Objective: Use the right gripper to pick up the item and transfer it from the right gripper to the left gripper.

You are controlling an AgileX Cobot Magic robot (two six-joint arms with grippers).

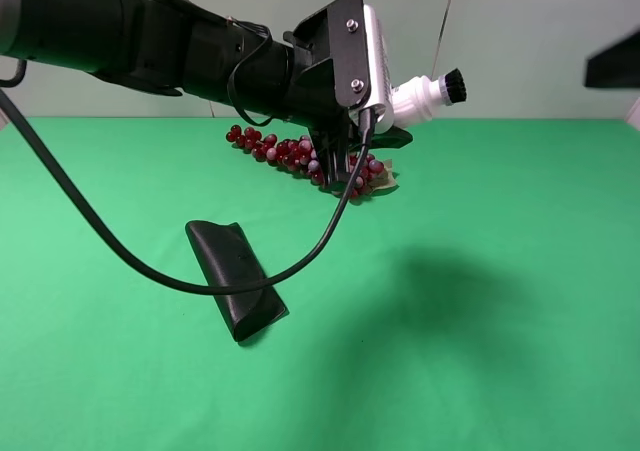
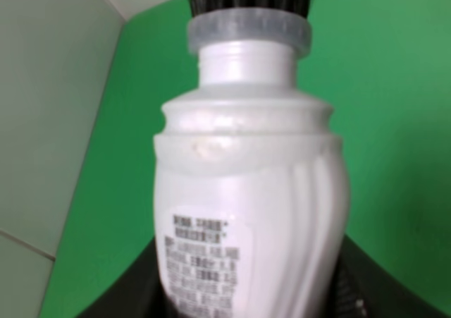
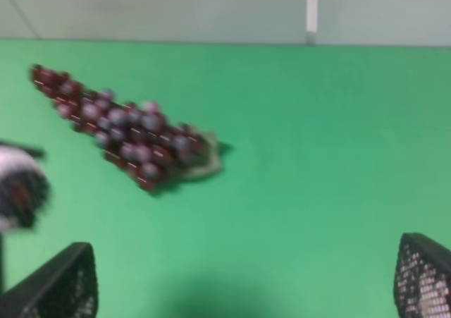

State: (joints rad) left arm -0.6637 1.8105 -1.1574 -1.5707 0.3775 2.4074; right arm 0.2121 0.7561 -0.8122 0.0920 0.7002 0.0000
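The item [image 1: 422, 93], a white wavy bottle with a black bristly cap, hangs in the air above the table, cap pointing right. My left gripper [image 1: 392, 109] is shut on its body. The left wrist view shows the item [image 2: 246, 184] close up, label facing the camera, with black fingers [image 2: 134, 300] at its lower sides. My right gripper [image 3: 239, 290] stands open with nothing between its fingers. It is off to the right of the item, and only a black piece of it [image 1: 612, 61] shows at the exterior view's upper right edge. The item's cap [image 3: 17, 187] is blurred at the right wrist view's edge.
A red grape bunch [image 1: 300, 156] lies on the green table [image 1: 500, 351] behind and below the left gripper, also seen in the right wrist view [image 3: 127, 135]. A black folded case [image 1: 235, 276] lies left of centre. A loose black cable [image 1: 150, 266] hangs from the left arm.
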